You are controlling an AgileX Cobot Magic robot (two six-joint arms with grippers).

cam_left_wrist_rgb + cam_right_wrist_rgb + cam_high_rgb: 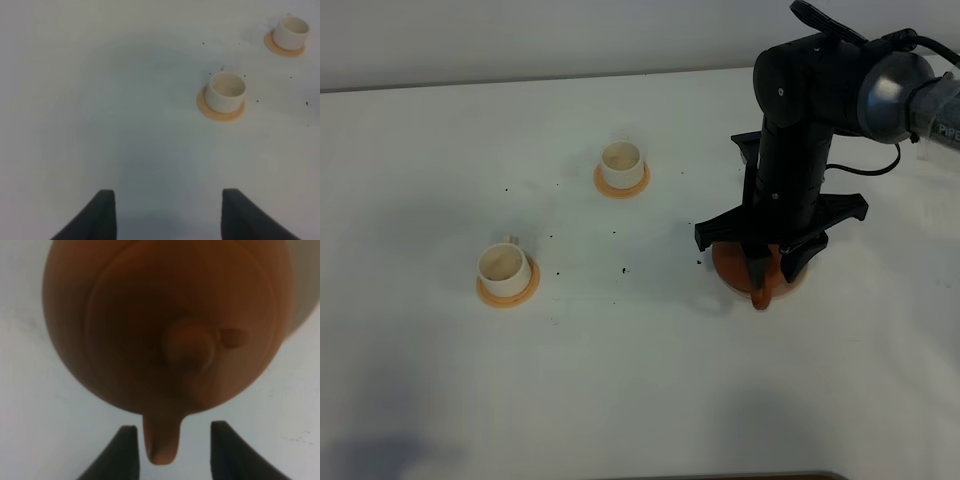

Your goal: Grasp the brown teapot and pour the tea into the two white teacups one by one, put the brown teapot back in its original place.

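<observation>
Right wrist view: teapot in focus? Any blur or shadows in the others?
Right wrist: brown teapot fills the frame, badly blurred, too close to focus. Left wrist: nearer teacup slightly soft; broad dim shadow down the table. Exterior high: sharpest; glare on the right arm's silver joint, faint shadow at lower left.

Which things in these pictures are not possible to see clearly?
- Brown teapot: mostly hidden under the right gripper in the exterior view; blurred in the right wrist view.
- Two white teacups: contents too small to tell.
- Left gripper: cut off by the left wrist view's edge.
</observation>
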